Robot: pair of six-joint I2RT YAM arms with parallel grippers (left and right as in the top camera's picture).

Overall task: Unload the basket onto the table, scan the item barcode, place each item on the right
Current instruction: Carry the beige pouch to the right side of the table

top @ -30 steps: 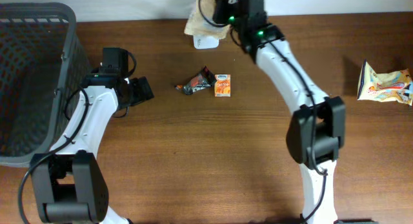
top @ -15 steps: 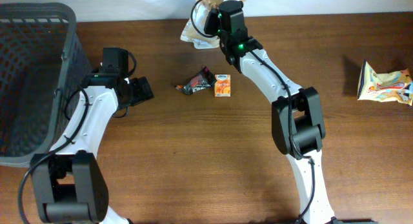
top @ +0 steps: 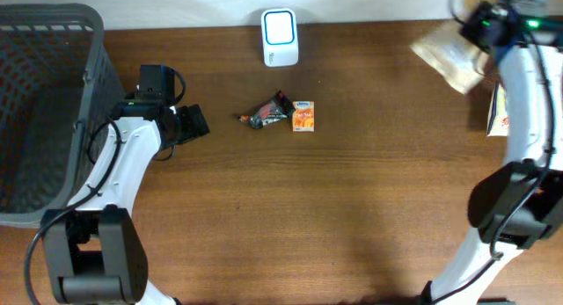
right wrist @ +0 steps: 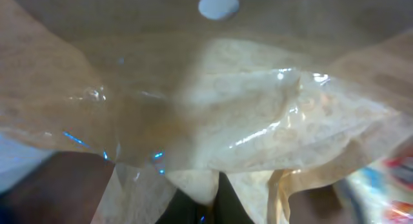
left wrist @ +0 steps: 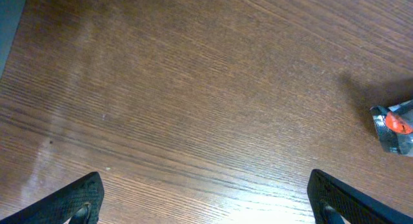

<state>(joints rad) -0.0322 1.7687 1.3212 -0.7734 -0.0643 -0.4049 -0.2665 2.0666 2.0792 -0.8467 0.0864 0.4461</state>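
Note:
A beige, partly see-through packet (top: 447, 59) hangs at the back right of the table, with my right gripper (top: 475, 38) shut on its edge. It fills the right wrist view as crinkled film (right wrist: 258, 121), and the dark fingertips (right wrist: 193, 208) pinch it at the bottom. The white scanner (top: 280, 37) stands uncovered at the back centre. My left gripper (top: 190, 124) rests left of centre, open and with nothing in it. Its two fingertips (left wrist: 77, 198) show wide apart over bare wood.
A dark wrapper (top: 266, 113) and a small orange box (top: 303, 117) lie mid-table; the wrapper shows at the left wrist view's right edge (left wrist: 395, 124). A grey mesh basket (top: 53, 41) stands at the far left. A colourful bag (top: 495, 120) peeks out behind the right arm.
My right arm has swung from over the scanner at the back centre to the far right, carrying the packet. The scanner is now uncovered. The left arm has not moved.

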